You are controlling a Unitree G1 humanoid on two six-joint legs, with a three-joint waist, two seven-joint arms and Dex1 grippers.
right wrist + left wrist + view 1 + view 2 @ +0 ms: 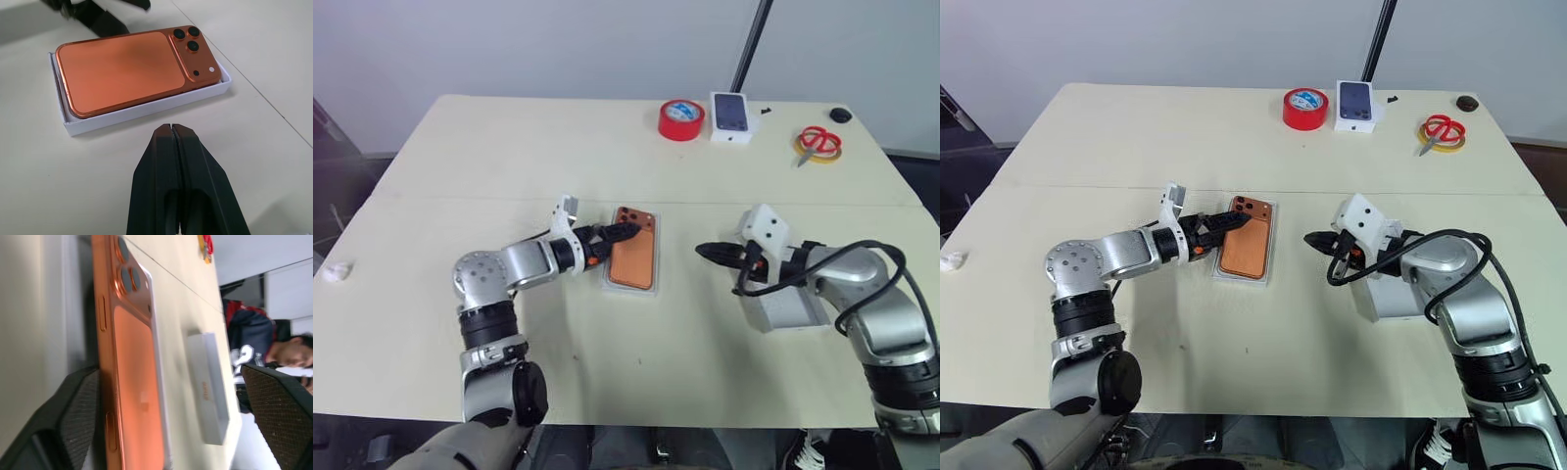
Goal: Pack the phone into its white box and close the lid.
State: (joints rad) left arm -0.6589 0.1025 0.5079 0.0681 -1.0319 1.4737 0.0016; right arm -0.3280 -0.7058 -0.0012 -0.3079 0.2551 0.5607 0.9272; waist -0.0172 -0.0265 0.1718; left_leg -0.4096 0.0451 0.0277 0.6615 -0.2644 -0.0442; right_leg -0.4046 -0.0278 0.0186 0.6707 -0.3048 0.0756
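now the phone [129, 68] lies back-up in the white box [146, 108], camera end riding a little high. my left gripper [619, 234] stands wide open at that end, holding nothing; my right gripper [172, 131] is pressed shut and empty, just short of the box. i judge a soft, flat press should seat it before i fetch the lid [209, 387].

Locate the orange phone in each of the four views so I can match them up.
Left eye view: the phone lies mid-table in the white box.
Right eye view: mid-table, slightly left of centre.
Left wrist view: a tall orange slab left of centre.
Right wrist view: upper middle.
Shared landmark: its raised camera block.
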